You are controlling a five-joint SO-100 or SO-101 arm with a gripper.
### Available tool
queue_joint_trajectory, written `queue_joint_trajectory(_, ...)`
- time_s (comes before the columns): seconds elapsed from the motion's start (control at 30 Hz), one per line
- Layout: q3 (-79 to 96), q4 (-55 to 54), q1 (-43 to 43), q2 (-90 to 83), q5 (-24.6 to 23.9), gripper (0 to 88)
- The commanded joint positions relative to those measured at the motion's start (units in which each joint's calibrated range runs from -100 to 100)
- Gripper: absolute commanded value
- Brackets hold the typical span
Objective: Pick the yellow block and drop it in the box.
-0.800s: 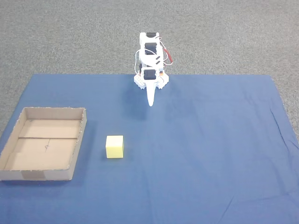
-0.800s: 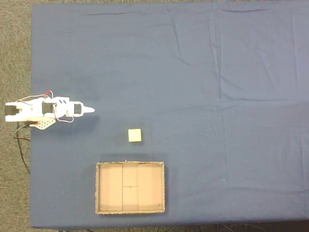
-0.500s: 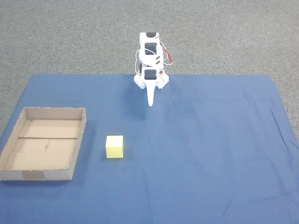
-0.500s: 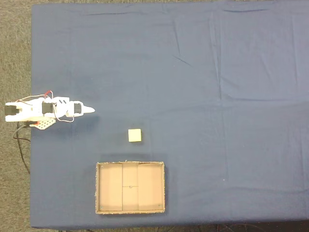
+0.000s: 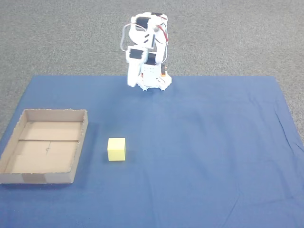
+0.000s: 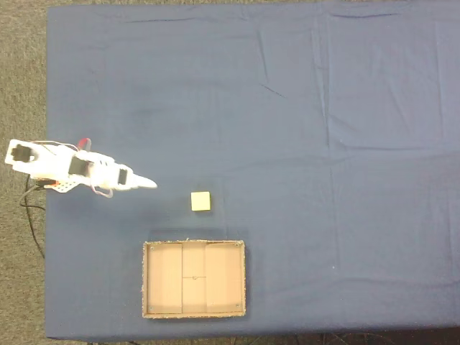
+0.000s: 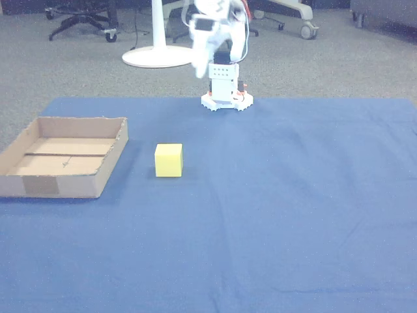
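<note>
In a fixed view, from left to right: the box (image 5: 45, 145), a shallow brown cardboard tray, sits open and empty near the left edge of a blue-covered worktop (image 5: 213, 152). Just to its right, apart from the box wall, the yellow block (image 5: 116, 149) rests flat on the cloth. Farther back and a little right, the white arm stands at the worktop's far edge, its end effector (image 5: 130, 83) raised and tilted toward the block. The fingers are apart and still opening, though the view is blurred here. Nothing is held. The reach toward the block looks barely begun. Next, the end effector would need to travel forward and descend over the block, then clamp it.
</note>
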Motion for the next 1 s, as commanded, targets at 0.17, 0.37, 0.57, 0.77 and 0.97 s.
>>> queue_joint_trajectory(0.17,-32.6,-0.3,8.5,37.3,4.2,36.6)
queue_joint_trajectory(0.37,-51.5,0.6,8.4,58.6,5.1,37.6)
queue_joint_trajectory(0.57,-63.3,0.4,4.8,75.6,6.0,38.3)
queue_joint_trajectory(0.77,-71.1,0.3,2.8,83.8,6.3,39.3)
queue_joint_trajectory(0.97,-71.3,0.2,2.3,85.7,6.3,29.4)
